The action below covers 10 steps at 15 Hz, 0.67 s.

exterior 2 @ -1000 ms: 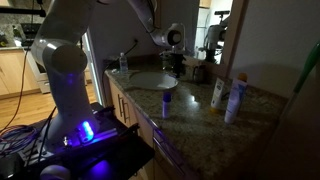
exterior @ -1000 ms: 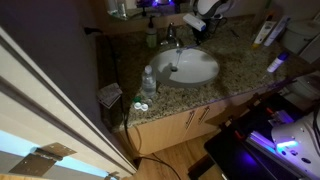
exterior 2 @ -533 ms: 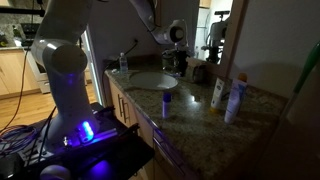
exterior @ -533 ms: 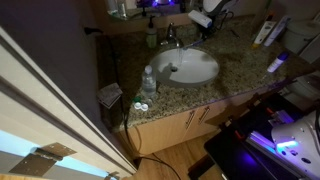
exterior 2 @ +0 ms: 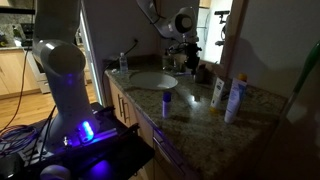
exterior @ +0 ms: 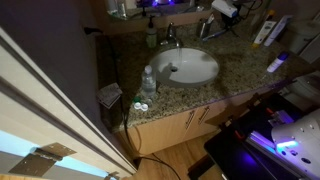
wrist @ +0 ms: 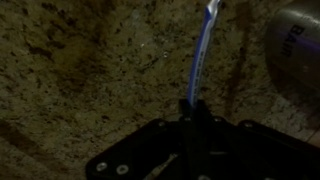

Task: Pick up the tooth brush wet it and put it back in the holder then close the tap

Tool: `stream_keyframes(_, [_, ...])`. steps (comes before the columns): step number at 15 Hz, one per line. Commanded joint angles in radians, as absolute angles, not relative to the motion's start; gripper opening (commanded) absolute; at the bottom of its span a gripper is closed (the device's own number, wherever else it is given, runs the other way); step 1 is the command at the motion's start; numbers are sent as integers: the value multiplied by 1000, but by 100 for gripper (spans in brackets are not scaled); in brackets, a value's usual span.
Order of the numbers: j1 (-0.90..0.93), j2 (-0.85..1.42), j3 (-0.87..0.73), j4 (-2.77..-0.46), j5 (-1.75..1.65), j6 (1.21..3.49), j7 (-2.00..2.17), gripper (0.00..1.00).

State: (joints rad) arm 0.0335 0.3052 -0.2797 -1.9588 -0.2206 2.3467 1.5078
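In the wrist view my gripper (wrist: 190,112) is shut on the lower end of a blue toothbrush (wrist: 200,50), which points away from it over the speckled granite counter (wrist: 80,70). A pale grey round cup (wrist: 296,42), apparently the holder, sits at the right edge. In both exterior views the gripper (exterior: 222,10) (exterior 2: 189,52) hangs above the counter behind and beside the white basin (exterior: 190,67) (exterior 2: 150,80). The chrome tap (exterior: 172,39) stands at the back of the basin. I cannot tell whether water is running.
A green soap bottle (exterior: 152,37) stands next to the tap. A clear water bottle (exterior: 148,82) is at the counter's front corner. White tubes (exterior: 262,32) (exterior 2: 217,93) and a small blue-capped item (exterior 2: 166,100) stand on the counter. The robot base (exterior 2: 65,131) is beside the cabinet.
The gripper has risen from low over the counter behind the basin and moved away from the tap, with the toothbrush in it.
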Motion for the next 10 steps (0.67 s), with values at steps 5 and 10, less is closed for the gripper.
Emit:
stream_keyframes(5, [-107, 396, -254, -1923, -37, 2356, 1431, 2])
stream_keyframes(10, [-258, 479, -225, -1860, 249, 2334, 1232, 2])
